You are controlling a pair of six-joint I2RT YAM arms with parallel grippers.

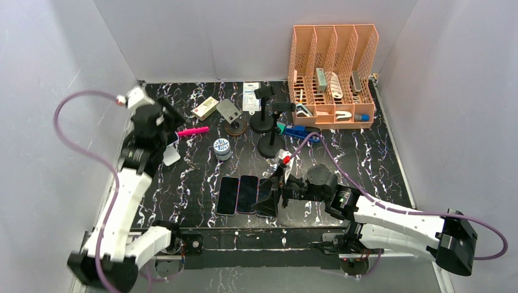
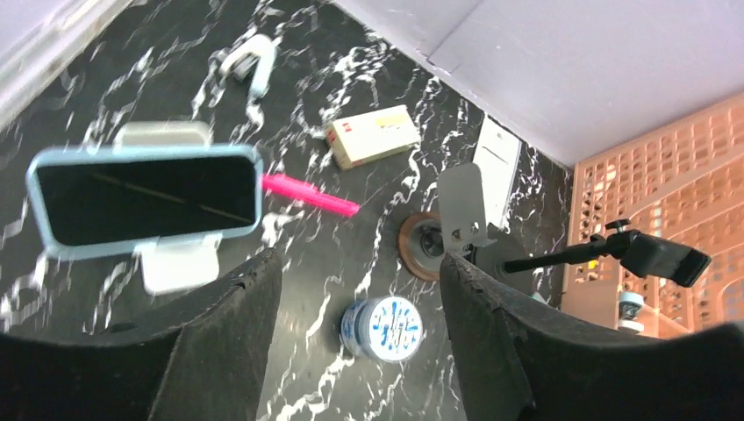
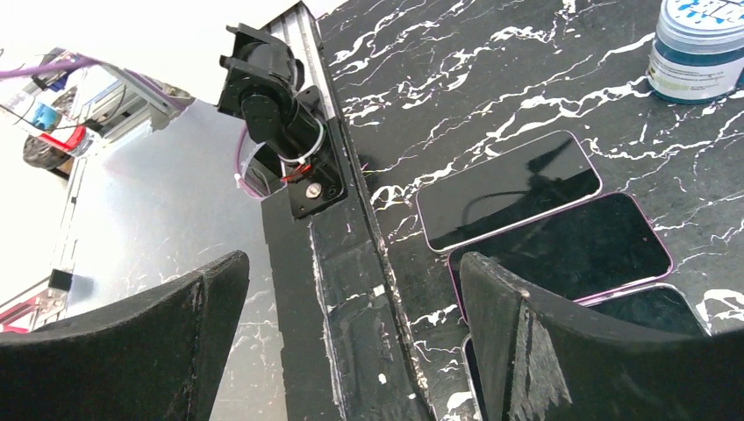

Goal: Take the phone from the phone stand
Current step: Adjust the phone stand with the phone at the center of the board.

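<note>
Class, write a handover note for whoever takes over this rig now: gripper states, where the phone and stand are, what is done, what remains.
Left gripper: open, empty, short of the phone.
Right gripper: open, empty, by the flat phones.
The phone sits sideways on its white stand.
Done: nothing lifted yet.
Left to do: grasp the phone and lift it off.

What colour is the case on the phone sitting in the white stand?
Light blue; the phone shows best in the left wrist view.
</note>
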